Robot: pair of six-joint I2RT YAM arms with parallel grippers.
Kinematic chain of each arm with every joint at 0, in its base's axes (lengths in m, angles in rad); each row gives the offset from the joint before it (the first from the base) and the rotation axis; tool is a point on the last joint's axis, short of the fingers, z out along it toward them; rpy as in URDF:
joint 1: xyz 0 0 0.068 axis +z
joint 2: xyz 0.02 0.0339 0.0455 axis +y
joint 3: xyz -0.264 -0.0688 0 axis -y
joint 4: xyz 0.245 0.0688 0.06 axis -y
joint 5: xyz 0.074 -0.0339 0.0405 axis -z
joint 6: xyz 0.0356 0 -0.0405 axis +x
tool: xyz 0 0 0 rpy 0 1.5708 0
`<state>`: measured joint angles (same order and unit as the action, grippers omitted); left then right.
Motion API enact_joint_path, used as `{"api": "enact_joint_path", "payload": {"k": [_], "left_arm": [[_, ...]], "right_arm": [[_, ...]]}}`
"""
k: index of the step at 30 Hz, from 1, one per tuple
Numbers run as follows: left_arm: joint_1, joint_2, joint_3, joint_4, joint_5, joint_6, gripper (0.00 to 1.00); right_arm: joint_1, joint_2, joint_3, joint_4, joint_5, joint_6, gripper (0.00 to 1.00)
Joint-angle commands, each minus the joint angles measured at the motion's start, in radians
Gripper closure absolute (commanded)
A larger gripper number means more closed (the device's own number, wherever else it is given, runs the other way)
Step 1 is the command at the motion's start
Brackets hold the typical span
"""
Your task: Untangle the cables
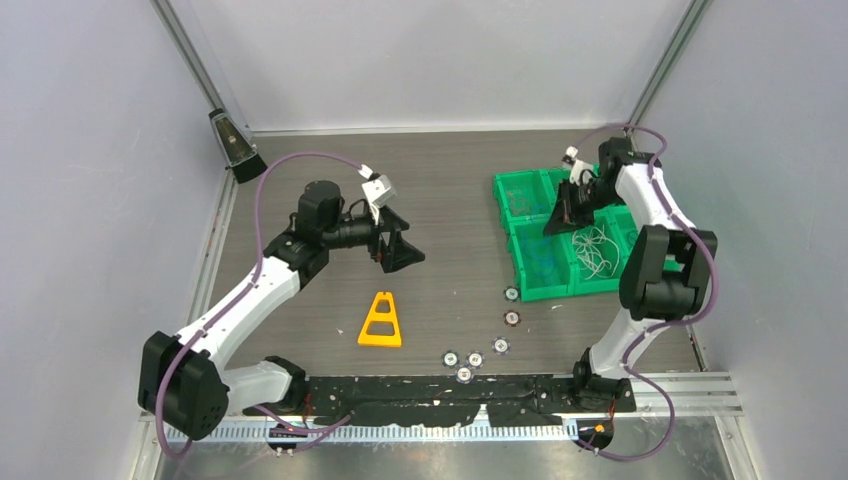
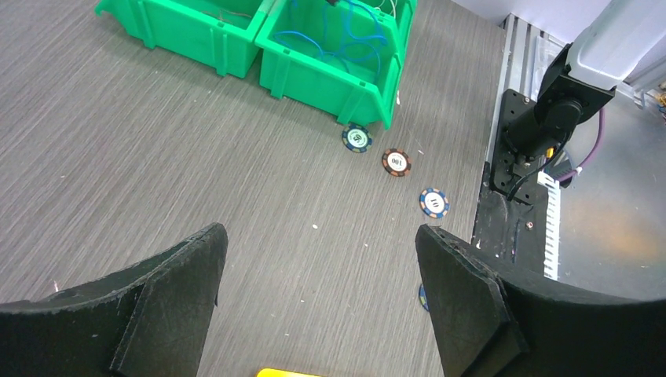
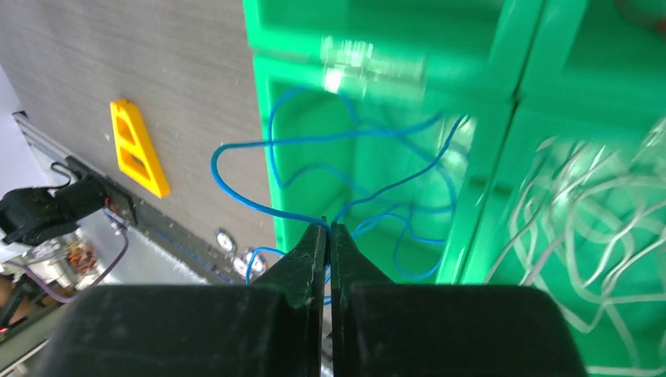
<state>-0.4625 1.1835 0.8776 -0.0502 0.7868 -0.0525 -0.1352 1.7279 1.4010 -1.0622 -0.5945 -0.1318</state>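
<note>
Across the table (image 1: 440, 190), the green bins (image 1: 505, 195) sat at the right. Above them the right gripper (image 3: 329, 229) was clenched on a blue cable (image 3: 314, 140), whose loops lay partly inside one compartment and partly over its wall. In the neighbouring compartment lay the white cables (image 3: 581, 228), heaped loosely. Well apart from the bins, the left gripper (image 2: 320, 236) hung released, grasping nothing. A pull from here could catch a loop on the bin wall and drag or tip the bin. The thin strand might also slip from the tips. Beside the bins lay poker chips (image 1: 512, 318).
</note>
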Motion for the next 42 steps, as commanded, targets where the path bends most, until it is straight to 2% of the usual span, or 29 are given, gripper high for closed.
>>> {"api": "enact_joint_path", "payload": {"k": [1,8,20,25,30,34,35,42], "left_arm": [[-0.002,0.007,0.054,-0.019,-0.009,0.005,0.08],[-0.001,0.025,0.07,-0.045,-0.021,0.016,0.08],[-0.001,0.008,0.068,-0.055,-0.04,0.023,0.08],[0.0,-0.013,0.058,-0.08,-0.042,0.039,0.08],[0.001,-0.04,0.048,-0.106,-0.052,0.048,0.08],[0.002,-0.058,0.044,-0.118,-0.068,0.08,0.07],[0.003,-0.066,0.043,-0.119,-0.071,0.081,0.07],[0.01,-0.124,0.042,-0.174,-0.14,0.105,0.0]], "right_arm": [[-0.004,0.062,0.136,0.074,-0.045,-0.093,0.94],[0.056,0.064,0.118,0.14,0.002,-0.306,0.95],[0.187,-0.195,-0.299,0.478,0.285,-0.546,0.95],[0.195,-0.167,-0.337,0.49,0.353,-0.574,0.95],[0.218,-0.137,-0.306,0.453,0.371,-0.53,0.93],[0.232,-0.145,-0.245,0.391,0.35,-0.476,0.74],[0.233,-0.149,-0.224,0.364,0.346,-0.461,0.66],[0.233,-0.267,-0.112,0.216,0.323,-0.403,0.28]]}}
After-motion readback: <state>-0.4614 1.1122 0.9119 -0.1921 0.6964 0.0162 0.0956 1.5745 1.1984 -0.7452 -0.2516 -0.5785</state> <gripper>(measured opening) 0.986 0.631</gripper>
